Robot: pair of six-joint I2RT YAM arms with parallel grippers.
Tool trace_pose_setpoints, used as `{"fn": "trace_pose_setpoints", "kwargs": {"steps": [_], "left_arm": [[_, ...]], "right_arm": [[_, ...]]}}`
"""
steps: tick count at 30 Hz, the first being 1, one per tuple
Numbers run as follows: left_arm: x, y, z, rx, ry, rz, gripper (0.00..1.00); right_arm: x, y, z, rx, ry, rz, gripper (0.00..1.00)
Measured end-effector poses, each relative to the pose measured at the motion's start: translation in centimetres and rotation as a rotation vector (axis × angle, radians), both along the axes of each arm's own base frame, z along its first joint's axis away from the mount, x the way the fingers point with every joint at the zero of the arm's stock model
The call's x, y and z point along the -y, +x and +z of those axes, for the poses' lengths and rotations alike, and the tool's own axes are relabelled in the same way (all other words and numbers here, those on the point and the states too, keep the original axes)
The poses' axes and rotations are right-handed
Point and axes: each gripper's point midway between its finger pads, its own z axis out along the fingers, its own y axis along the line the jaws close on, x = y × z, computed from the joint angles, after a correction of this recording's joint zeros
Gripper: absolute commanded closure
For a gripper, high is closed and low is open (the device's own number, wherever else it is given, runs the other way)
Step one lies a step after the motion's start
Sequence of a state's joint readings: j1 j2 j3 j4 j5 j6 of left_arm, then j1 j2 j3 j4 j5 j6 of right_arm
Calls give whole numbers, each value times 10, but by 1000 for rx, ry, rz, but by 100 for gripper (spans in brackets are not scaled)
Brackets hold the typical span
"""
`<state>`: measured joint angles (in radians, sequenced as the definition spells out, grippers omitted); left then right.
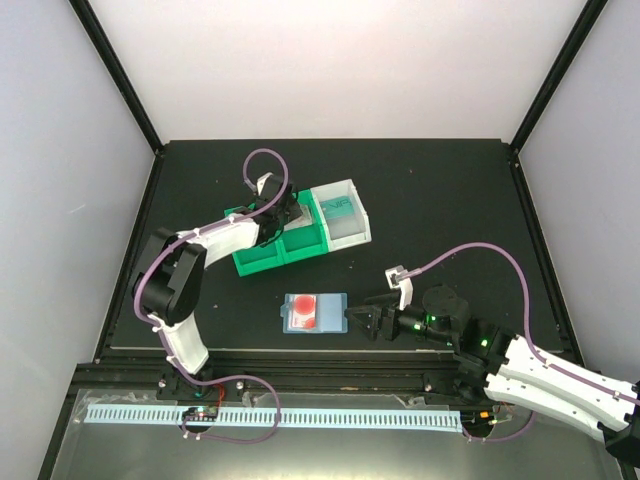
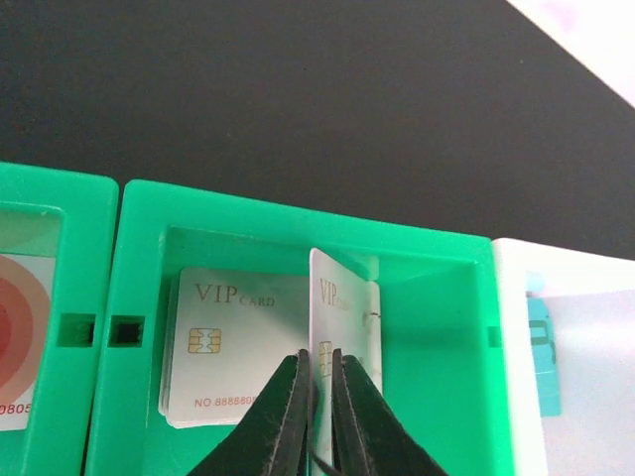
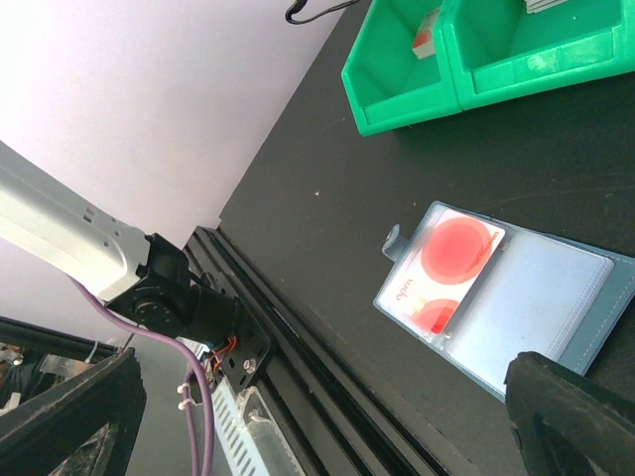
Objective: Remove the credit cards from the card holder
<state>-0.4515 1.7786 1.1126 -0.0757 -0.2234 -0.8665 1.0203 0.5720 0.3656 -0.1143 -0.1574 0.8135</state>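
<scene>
Left wrist view showed the left gripper (image 2: 319, 357) with its fingers pressed together on the lower edge of an upright VIP card (image 2: 342, 307). It held that card on edge inside the middle green bin (image 2: 298, 213), which sat beyond the card holder (image 1: 332, 310), farther from the arm bases. A second VIP card (image 2: 233, 337) lay flat on that bin's floor beside the held one. The white bin (image 1: 360, 210), also beyond the card holder and a little to its right, contained the teal card (image 1: 338, 208). The card holder lay open and flat on the black table (image 1: 450, 200), and the red-marked card (image 3: 446, 273) sat in the pocket next to its tab. Its other pocket looked empty. The right gripper (image 1: 362, 320) hovered just beside the card holder's right edge, fingers (image 3: 571, 407) spread wide and touching nothing. Several things could go wrong from here. If the left fingers let go while the VIP card stood on edge, it might lean against the bin wall instead of lying flat. It might also cling to a pad and be dragged out as the arm lifted. Nothing pinned the card holder, so a push from the right gripper would probably slide it across the table rather than free the red-marked card. That thin card, tucked in its clear pocket, offered very little edge to pinch.
</scene>
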Motion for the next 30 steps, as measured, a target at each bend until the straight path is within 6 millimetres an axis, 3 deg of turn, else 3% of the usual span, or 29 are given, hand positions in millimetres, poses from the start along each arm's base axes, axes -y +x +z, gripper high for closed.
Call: {"fn": "trace_pose_setpoints", "kwargs": {"steps": [4,7,13,16,23,28,30], "left_arm": [[-1,-1,-7,-17,13,0,89],[-2,-1,-8,-18,24,0,82],[-5,-2,-8,-27,54,-6,57],[-7,-3,-4,-23,67,-10,49],[-8,-5,23,24,72,-31,37],[-3,-13,55,54,68,-95,5],[-2,-17,68,68,66,-121,1]], "right_arm": [[0,0,-1,-1,-3,-2,0],[1,0,-1,-3,-5,-3,0],[1,0,-1,-3,-5,-4,0],[2,0,-1,-7,-3,-8,0],[4,1,-5,-32,-12,-26,0],[8,4,-12,-71,-26,-65,0],[12,6,-17,-95,-40,-91,0]]}}
